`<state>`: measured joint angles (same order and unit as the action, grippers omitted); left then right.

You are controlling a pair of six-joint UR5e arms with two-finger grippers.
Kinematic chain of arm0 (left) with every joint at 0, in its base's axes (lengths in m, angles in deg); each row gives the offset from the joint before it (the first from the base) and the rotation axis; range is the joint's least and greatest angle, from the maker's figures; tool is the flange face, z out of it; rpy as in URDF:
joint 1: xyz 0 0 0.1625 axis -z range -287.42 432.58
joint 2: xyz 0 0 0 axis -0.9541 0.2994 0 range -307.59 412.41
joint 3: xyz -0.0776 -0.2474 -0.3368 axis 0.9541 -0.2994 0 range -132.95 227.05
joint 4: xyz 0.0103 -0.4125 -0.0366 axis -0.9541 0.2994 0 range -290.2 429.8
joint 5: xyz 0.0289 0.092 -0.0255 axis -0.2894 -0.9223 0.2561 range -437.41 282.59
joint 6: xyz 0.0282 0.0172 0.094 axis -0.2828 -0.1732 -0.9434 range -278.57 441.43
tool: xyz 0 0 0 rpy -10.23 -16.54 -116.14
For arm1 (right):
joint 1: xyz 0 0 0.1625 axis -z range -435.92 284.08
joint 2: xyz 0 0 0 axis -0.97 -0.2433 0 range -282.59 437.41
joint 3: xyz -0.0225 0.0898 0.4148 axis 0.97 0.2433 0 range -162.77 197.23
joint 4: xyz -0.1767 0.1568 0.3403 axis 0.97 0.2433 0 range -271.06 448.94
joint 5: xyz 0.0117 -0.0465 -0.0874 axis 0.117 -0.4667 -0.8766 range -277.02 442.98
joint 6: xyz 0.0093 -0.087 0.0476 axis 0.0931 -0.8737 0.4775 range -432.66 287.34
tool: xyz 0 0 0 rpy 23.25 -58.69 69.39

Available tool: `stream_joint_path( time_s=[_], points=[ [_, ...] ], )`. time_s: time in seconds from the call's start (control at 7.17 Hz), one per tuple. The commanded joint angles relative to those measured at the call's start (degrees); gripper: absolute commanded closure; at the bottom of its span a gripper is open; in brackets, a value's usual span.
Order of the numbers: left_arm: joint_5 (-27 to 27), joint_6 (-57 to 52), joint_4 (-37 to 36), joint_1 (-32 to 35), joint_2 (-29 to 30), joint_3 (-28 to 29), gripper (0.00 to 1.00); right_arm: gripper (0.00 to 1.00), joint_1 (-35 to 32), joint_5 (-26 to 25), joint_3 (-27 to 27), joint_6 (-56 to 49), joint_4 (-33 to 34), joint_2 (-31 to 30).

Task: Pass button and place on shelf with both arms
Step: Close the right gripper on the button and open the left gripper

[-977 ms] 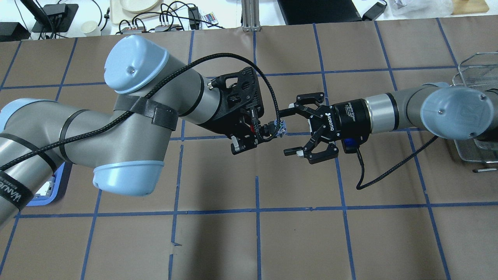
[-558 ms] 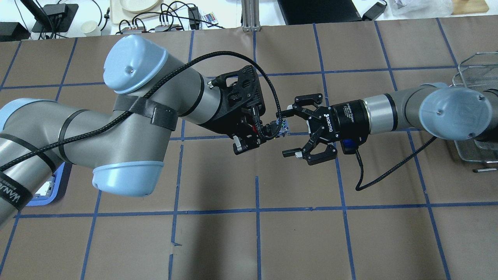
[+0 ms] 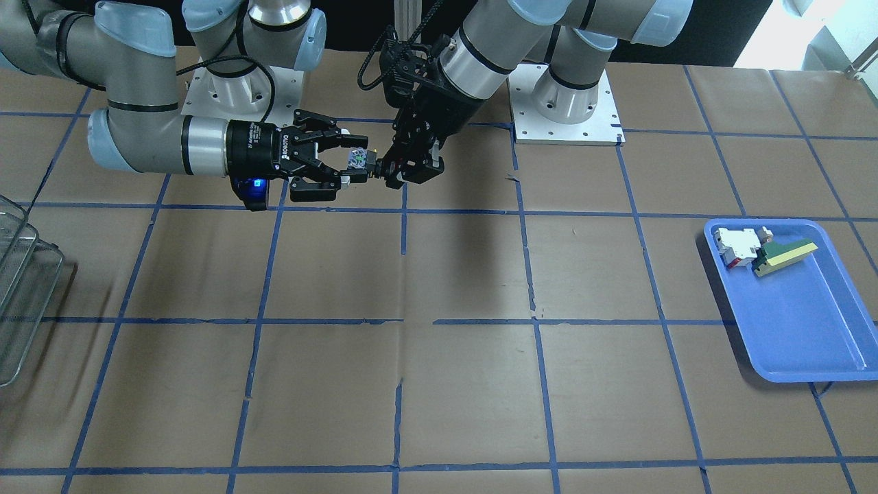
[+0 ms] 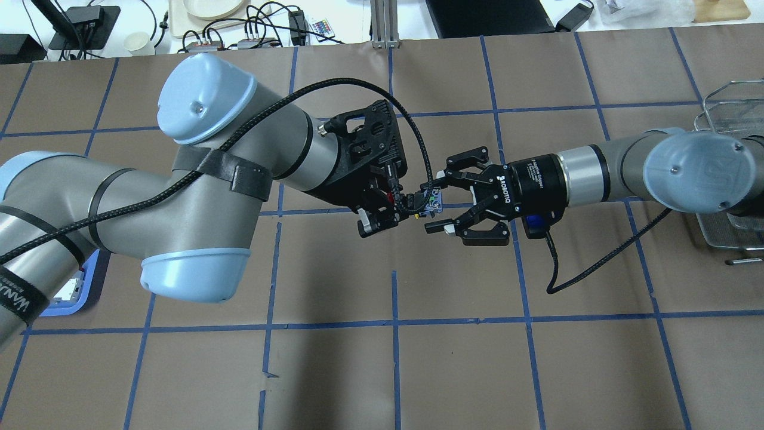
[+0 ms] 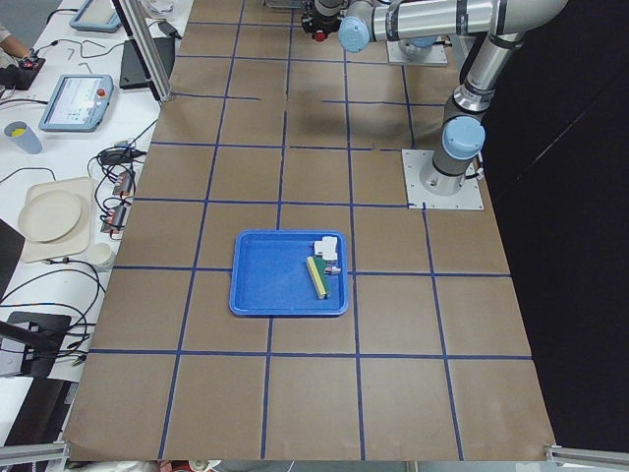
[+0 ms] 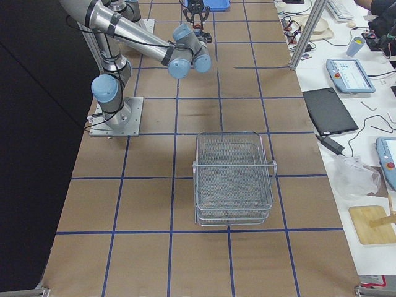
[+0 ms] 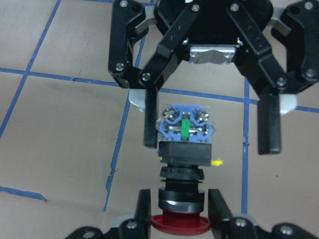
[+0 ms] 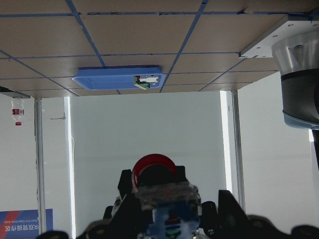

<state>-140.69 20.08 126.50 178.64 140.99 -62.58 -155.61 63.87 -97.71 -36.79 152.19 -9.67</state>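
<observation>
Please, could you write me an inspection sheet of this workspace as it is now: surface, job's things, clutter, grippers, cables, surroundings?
Surface: table under brown paper with blue tape grid; small tears at seams.
Job's things: button in mid-air between the arms; shelf at the table's right end.
Clutter: blue tray holding switch block and wedge piece.
Grippers: left gripper shut on the button's cap end; right gripper open, fingers astride its blue end.
Cables: braided cable loops beside the button.
Surroundings: side benches with laptop, pendants, plates.

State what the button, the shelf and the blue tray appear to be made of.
Button: likely plastic, smooth red cap, matte black body, blue terminal block with shiny metal screws. Shelf: metal wire mesh, silvery glint. Blue tray: probably moulded plastic, smooth uniform colour, soft sheen.
</observation>
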Motion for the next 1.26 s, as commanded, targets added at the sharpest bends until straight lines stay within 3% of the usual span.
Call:
stream_joint_path(
  time_s=[0.0,0.14,0.42,0.98,1.12],
  points=[
    [0.00,0.09,-0.01,0.02,-0.08,0.03,0.63,0.95,0.15,0.30,0.25,0.69,-0.15,0.07],
    [0.00,0.09,-0.01,0.02,-0.08,0.03,0.52,0.96,0.24,0.30,0.25,0.69,-0.15,0.07],
    [0.09,1.05,-1.06,0.02,0.01,0.03,0.03,0.97,0.33,0.39,0.43,0.86,-0.41,0.07],
    [-1.40,5.88,-0.28,-1.29,-1.30,0.64,0.00,0.97,1.64,-0.92,3.74,4.02,-0.41,0.24],
    [-3.93,7.37,2.94,-4.35,-1.74,1.34,0.00,0.97,5.74,-9.20,6.29,4.20,0.20,0.25]
  ],
)
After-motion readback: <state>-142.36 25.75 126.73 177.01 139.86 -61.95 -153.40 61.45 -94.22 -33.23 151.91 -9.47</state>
